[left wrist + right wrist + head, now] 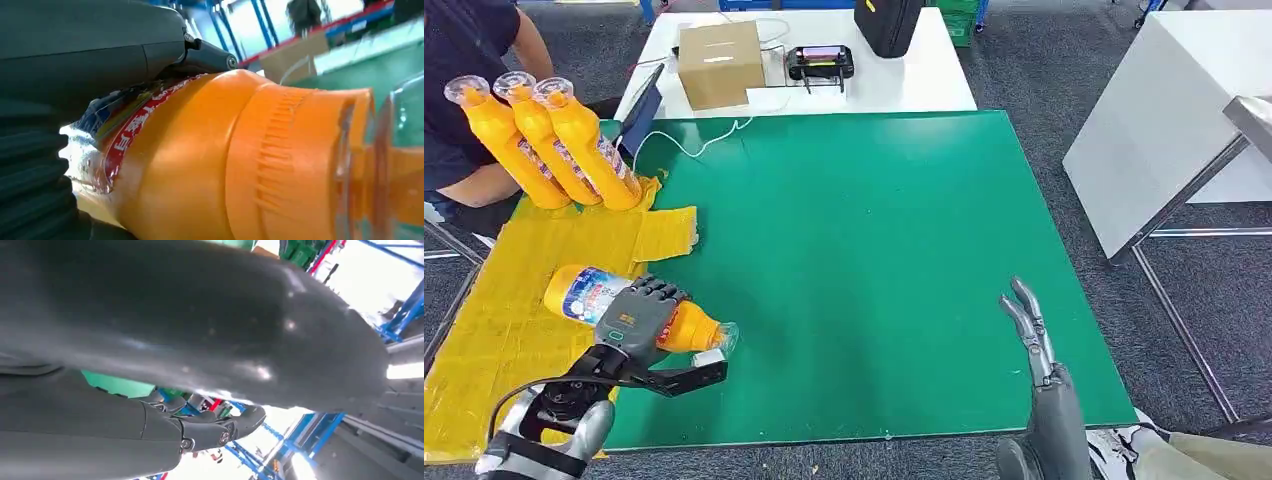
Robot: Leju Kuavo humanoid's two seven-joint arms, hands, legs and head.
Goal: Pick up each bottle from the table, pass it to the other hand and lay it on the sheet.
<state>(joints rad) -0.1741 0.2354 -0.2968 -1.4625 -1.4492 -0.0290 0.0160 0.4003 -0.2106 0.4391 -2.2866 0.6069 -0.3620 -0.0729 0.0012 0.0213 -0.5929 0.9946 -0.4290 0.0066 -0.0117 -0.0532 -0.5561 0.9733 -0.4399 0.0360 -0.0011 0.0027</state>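
**Fourth bottle arriving at the sheet, three already across**

Nearest the robot, the left hand is grasping an orange bottle around its middle, fingers wrapped over the label. The bottle is lying on its side, its base end over the edge of the yellow sheet and its clear cap poking out over the green table. Whether it is resting on the surface or hanging just above it, I cannot tell. The right hand is standing at the table's near right edge, released, fingers straight and holding nothing, so the handover looks finished.

Farther back, three matching bottles are sitting side by side at the sheet's far end, with a person seated just behind them. Judging by this, setting down and letting go is what is remaining here. No other bottles are waiting on the green surface.
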